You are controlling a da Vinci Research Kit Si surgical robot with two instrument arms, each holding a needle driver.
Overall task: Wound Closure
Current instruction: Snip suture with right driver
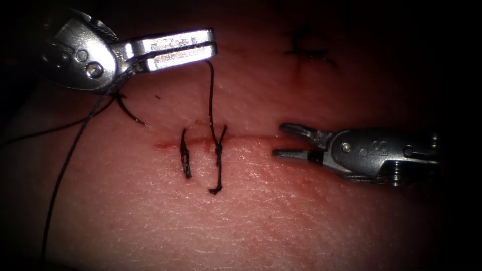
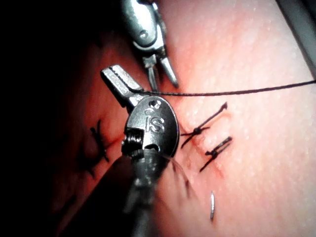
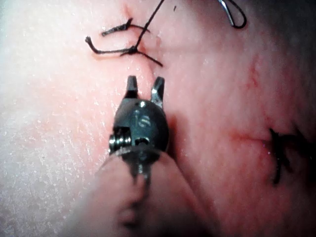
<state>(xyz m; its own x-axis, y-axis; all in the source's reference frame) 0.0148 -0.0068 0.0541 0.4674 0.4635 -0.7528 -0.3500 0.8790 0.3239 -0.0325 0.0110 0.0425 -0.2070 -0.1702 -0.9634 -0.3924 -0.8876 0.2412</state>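
- Black thread [image 1: 211, 95] is what the left tool [image 1: 213, 45] has: its jaws are clamped shut on the strand at the upper left of the endoscope frame, and the strand drops straight down to the knotted stitch [image 1: 219, 148] on the cut [image 1: 241, 140].
- Right tool [image 1: 276, 140] sits at the right end of the cut, mid-frame, jaws spread apart and holding nothing. It's just beside the cut; I can't tell if the tips touch the tissue [image 1: 301, 216].
- Second stitch [image 1: 185, 156] crosses the cut just left of the knotted one, with short cut ends sticking out.
- Needle [image 1: 131, 114]: that's my read of the thin dark curve lying loose on the tissue below the left tool, on the left side of the frame, not in either tool. It looks to rest on the surface rather than in the tissue, but I can't be sure. More thread trails off toward the lower left edge.
- Handling guess: the thread looks light, limp and thin, so it probably slips or frays if pinched hard; best taken a little way up from the knot. The tissue looks soft and wet, so it would likely give under a pull.
- Containers: none here, just the tissue with a smear of red fluid [image 1: 165, 145] along the cut and older stitches [image 1: 304, 47] at the upper right.
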